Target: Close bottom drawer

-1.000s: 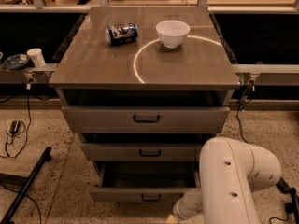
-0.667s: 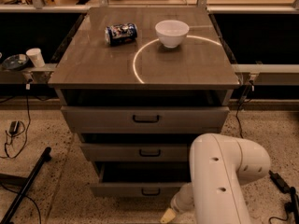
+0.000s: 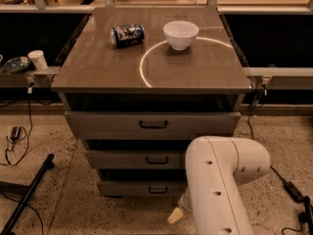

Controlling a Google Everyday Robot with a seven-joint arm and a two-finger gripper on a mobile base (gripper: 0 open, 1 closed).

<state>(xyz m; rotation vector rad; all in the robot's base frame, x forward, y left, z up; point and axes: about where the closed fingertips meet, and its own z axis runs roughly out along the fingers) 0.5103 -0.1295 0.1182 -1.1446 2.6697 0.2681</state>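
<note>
Lower right, robot arm (image 3: 222,180): a thick white link fills the foreground and covers the right ends of the two lower drawer fronts.
Gripper (image 3: 175,215): only a cream tip shows, low in the frame at the arm's left edge, just below and in front of the lowest drawer front.
Jaws: cannot tell whether open or closed; the arm hides most of the gripper.
Bottom drawer (image 3: 132,188): lowest of three, centre-bottom of the frame. Its flat front faces the camera, with a dark gap above it.
Handle (image 3: 157,190): a small black bar on that front, just left of the arm.
Middle drawer (image 3: 122,159): directly above, with its own dark gap over it.
Top drawer (image 3: 107,124): the widest front, under the bench edge.
Bench (image 3: 205,75): a grey-brown top with a bright curved light streak (image 3: 143,67).
Soda can (image 3: 127,35): lying on its side, upper left of the top.
White bowl (image 3: 181,34): upright, just right of the can.
Paper cup (image 3: 37,59): on a ledge at far left.
</note>
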